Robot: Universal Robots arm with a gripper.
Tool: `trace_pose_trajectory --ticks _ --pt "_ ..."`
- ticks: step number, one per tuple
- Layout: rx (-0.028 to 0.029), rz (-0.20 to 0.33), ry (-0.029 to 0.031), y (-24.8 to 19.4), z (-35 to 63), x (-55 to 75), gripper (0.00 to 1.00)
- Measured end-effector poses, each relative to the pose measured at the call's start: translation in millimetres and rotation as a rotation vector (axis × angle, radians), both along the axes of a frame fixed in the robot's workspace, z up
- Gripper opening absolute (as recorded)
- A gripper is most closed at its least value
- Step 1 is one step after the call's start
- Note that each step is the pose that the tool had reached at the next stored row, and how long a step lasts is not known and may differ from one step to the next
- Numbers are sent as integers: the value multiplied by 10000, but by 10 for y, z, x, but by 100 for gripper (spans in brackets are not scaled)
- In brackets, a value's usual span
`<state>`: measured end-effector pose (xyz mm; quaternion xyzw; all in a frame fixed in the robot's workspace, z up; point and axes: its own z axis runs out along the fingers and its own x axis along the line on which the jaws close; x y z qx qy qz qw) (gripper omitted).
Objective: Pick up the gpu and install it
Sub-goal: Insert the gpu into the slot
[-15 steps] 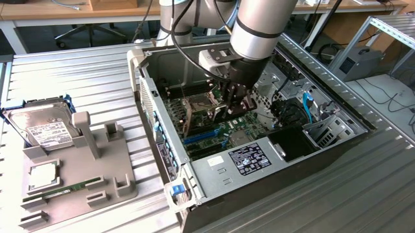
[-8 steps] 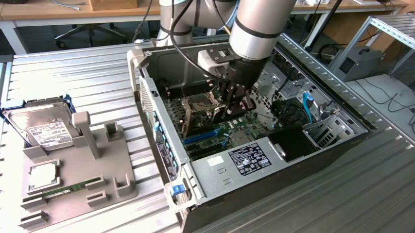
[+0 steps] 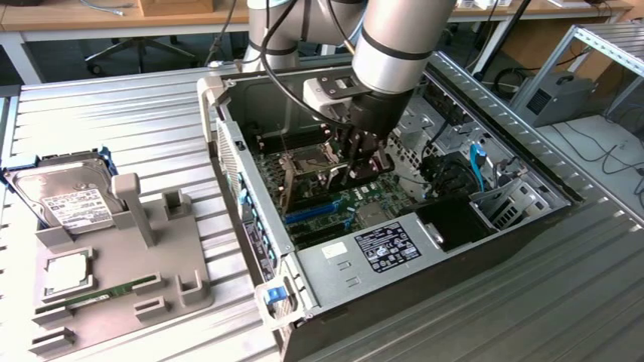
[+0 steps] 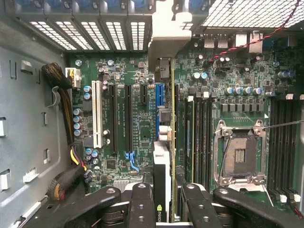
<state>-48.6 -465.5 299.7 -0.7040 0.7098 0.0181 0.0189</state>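
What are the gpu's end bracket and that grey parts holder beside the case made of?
Bracket on the gpu: likely sheet metal, dull silvery, with a folded edge. Parts holder: probably plastic, matte even grey with chunky moulded posts and slots; possibly printed.

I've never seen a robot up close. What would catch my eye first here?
A thick silver robot arm reaches down into an open computer case in the middle of the exterior view. Its black fingers grip the gpu edge-on over the green motherboard. At the exterior view's left, a hard drive and a memory stick sit on a grey fixture.
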Motion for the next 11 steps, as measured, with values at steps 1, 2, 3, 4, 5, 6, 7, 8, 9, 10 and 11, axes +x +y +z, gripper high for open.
trace_pose_trajectory --ticks 1,2,3,4,5,6,7,8,9,10,11 --pt "1 0 -1 0 -1 -2 27" --pt "1 -1 0 0 0 -5 27" --pt "1 0 0 -1 0 -6 27" --pt "1 0 0 -3 0 -9 27" --pt "1 0 0 -4 -1 -11 27" --pt "1 -1 0 -5 -1 -14 27" --pt "0 -2 0 -6 0 -19 27" --pt "1 -1 0 -6 0 -23 27" --pt "1 -1 0 -7 0 -27 27" --pt "1 0 0 -7 -1 -33 27" --pt "2 0 -1 -8 -4 -41 27"
